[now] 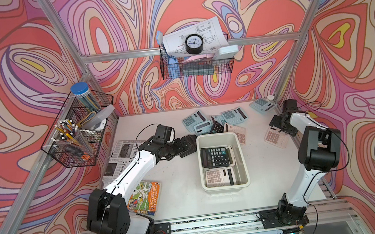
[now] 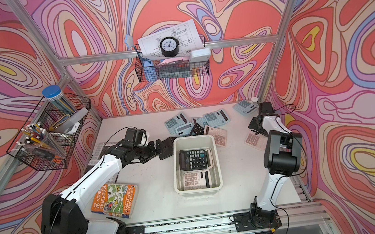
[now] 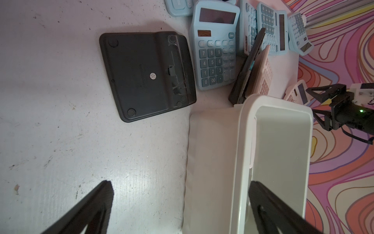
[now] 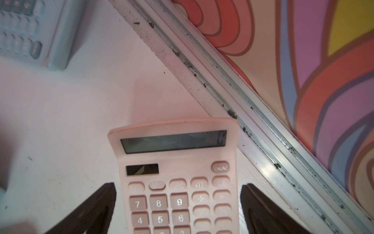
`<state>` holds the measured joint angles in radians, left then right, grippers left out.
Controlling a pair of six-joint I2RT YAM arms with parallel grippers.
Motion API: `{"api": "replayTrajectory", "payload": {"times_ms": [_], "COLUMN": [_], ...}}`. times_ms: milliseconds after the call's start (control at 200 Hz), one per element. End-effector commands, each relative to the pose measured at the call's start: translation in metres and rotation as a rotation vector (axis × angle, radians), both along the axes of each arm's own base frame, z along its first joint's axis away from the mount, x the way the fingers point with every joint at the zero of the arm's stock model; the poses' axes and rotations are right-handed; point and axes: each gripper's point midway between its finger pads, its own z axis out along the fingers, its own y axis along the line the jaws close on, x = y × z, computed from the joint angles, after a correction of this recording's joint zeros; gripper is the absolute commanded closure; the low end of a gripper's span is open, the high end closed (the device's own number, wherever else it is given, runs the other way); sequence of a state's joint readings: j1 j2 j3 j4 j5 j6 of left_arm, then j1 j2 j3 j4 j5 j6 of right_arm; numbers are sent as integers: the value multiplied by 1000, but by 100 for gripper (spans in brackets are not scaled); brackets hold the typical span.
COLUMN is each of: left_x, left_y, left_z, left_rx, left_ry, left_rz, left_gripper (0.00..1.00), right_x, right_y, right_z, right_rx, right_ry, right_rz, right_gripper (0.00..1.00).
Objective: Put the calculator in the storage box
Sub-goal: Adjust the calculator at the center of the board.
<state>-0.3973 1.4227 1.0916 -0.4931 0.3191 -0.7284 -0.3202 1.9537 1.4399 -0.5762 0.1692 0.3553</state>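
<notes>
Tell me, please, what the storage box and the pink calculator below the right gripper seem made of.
The storage box looks like moulded plastic, cream, smooth with a soft sheen: seamless shell, rounded corners, rolled rim. The pink calculator looks like matte plastic with raised moulded keys; its dark display window is glossier, plastic or glass, I cannot tell.

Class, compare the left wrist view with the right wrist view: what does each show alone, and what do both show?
Left wrist only: storage box, face-down black calculator, open left gripper. Right wrist only: readable keys on the pink calculator between the right gripper's open fingers. Both: that calculator, that gripper, a blue calculator, the white table.
</notes>
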Motion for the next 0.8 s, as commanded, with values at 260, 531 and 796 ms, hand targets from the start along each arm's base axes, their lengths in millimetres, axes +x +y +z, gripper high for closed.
{"api": "replayTrajectory", "payload": {"times_ms": [260, 531, 796], "left_x": [3, 6, 14], "left_y": [-4, -9, -16], "left_z": [-4, 3, 20], "left_rx": [-21, -39, -54], "left_ry": [0, -8, -38], "left_rz": [-37, -55, -80], "left_gripper": [2, 2, 1], "right_x": [14, 15, -3], "right_y": [28, 99, 158], "right_z": [-62, -67, -42], "right_rx": [129, 63, -20], "right_ry": [130, 229, 235], "right_rz": [213, 438, 559], "right_gripper": [5, 7, 7]}}
